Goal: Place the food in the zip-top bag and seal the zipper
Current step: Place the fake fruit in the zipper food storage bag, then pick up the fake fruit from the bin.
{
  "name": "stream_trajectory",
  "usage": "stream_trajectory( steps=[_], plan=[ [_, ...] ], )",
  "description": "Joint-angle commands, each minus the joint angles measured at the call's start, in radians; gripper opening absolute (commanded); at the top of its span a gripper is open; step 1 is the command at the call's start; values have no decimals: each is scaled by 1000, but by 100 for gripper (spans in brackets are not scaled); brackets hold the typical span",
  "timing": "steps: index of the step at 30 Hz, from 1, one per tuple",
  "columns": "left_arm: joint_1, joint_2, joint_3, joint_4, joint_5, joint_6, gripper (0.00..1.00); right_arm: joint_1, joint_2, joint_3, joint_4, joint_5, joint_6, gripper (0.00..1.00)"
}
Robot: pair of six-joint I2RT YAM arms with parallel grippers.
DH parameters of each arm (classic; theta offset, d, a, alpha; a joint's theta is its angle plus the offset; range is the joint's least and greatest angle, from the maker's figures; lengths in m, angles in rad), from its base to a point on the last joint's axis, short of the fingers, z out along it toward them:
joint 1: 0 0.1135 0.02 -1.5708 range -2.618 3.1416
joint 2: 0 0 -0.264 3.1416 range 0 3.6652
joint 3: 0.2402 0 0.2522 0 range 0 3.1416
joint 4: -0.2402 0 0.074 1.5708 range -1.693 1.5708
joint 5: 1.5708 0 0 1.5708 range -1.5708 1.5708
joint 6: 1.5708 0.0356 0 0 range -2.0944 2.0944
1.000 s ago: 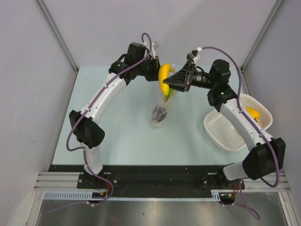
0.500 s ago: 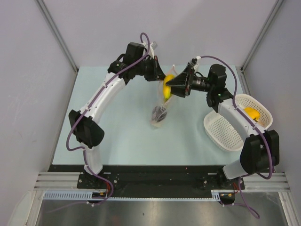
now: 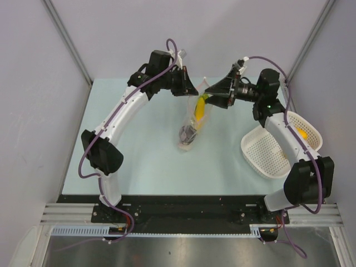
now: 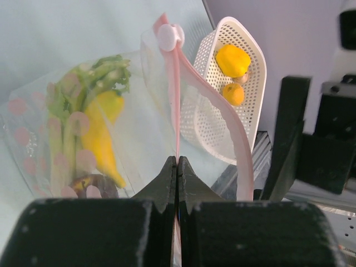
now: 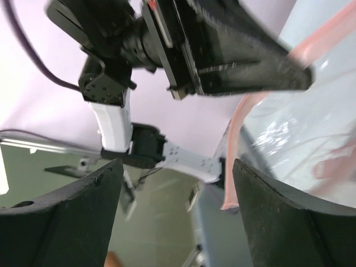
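The left gripper (image 4: 177,161) is clamped on the zipper (image 4: 173,94), holding the bag (image 3: 191,129) hanging mid-table with banana (image 3: 199,108) and leek (image 4: 83,83) inside. The right gripper (image 3: 210,94), jaws apart and empty beside the mouth, should next fetch the fruit (image 3: 303,133) from the basket (image 3: 261,167) without jostling the bag.

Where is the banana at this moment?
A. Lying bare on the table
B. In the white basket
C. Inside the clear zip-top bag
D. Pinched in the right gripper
C: the banana shows through the clear wall of the zip-top bag, while the right gripper is open and holds nothing.
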Motion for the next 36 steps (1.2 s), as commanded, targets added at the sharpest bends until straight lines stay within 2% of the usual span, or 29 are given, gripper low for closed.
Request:
stream_trajectory(
  steps=[1, 4, 5, 6, 8, 9, 10, 11, 12, 13, 16, 18, 23, 27, 36],
  plan=[
    [8, -47, 5, 16, -3, 13, 0, -122, -49, 125, -29, -57, -167, 82],
    [-6, -46, 23, -13, -28, 67, 0, -283, -31, 233, -383, -24, -435, 81],
    [-11, -49, 29, -16, -33, 85, 0, -317, -20, 260, -609, -7, -649, 81],
    [-12, -56, 26, -13, -36, 101, 0, -390, -11, 280, -725, 28, -745, 79],
    [-14, -58, 18, -7, -35, 101, 0, -447, 17, 324, -988, 169, -1005, 77],
    [-14, -55, 18, -9, -35, 99, 0, -485, 23, 331, -1052, 220, -1090, 76],
    [-12, -53, 20, -7, -30, 101, 0, -498, 29, 334, -1138, 371, -1152, 75],
    [-12, -55, 21, -7, -29, 98, 0, -506, 28, 319, -1157, 450, -1260, 75],
    [-12, -52, 21, -5, -29, 98, 0, -516, 23, 302, -1169, 525, -1306, 74],
    [-12, -50, 21, -4, -27, 96, 0, -519, 17, 285, -1174, 664, -1342, 74],
    [-11, -50, 24, -10, -29, 102, 0, -529, -5, 213, -1177, 882, -1473, 73],
    [-9, -49, 23, -22, -32, 112, 0, -533, -12, 170, -1197, 962, -1560, 73],
    [-6, -43, 25, -51, -41, 132, 0, -564, -2, 51, -1255, 1061, -1686, 79],
    [-6, -38, 25, -67, -44, 148, 0, -588, 26, -78, -1168, 1162, -1740, 80],
    [-1, -53, -6, -81, -56, 194, 0, -641, 121, -127, -1030, 1205, -1786, 81]
  ],
)
